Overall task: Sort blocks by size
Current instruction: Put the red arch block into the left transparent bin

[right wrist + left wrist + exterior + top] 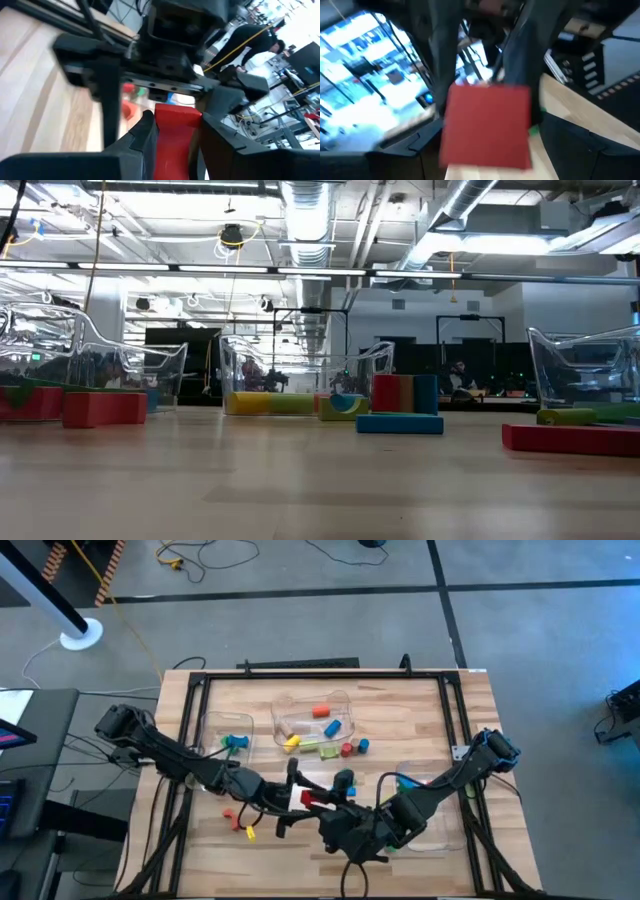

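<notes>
Risk: my right gripper point(175, 131) clamps the red block point(172, 140) at lower centre, my spread left gripper point(312, 798) could snag it

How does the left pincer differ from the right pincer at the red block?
The left pincer stands open, its fingers wide of the red block; the right pincer is shut on that block. The left pincer comes in from the left side of the table, the right pincer from the right side. Both meet at the same block.
</notes>
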Available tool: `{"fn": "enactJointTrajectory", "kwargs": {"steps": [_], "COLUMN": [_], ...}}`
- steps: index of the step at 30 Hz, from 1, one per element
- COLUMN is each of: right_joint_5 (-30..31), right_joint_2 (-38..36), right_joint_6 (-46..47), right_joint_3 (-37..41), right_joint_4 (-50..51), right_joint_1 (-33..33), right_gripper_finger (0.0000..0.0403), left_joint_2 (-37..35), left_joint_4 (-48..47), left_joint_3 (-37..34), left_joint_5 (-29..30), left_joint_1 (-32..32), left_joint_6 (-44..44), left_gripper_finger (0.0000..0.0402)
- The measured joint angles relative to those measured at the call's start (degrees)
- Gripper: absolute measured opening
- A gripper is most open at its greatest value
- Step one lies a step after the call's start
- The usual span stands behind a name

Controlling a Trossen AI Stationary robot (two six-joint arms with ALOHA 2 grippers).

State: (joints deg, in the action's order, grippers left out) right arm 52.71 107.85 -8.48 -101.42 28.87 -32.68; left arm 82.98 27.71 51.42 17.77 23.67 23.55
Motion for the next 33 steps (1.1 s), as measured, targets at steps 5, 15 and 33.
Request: {"fn": "enactJointTrajectory", "kwargs": {"steps": [5, 15, 33], "right_joint_5": [0.8, 3.0, -1.6], "right_joint_2": [0.0, 0.0, -3.4], "right_joint_6": [-1.8, -4.6, 0.7], "right_joint_3": [-1.1, -2.8, -2.8], "right_joint_4": [-2.4, -4.9, -2.1], "right_joint_1": [0.4, 0.2, -1.3], "right_gripper_finger": [0.0146, 0.0146, 0.0146], "left_joint_2": [0.0, 0.0, -1.9], "left_joint_4": [4.4, 8.1, 7.5], "left_joint_3": [0.0, 0.0, 0.1], "left_joint_5": [4.5, 6.9, 0.9], "left_joint_1": [1.4, 2.2, 2.3], "left_joint_6": [3.7, 7.7, 8.8], "left_gripper_finger": [0.0275, 0.0212, 0.0192]}}
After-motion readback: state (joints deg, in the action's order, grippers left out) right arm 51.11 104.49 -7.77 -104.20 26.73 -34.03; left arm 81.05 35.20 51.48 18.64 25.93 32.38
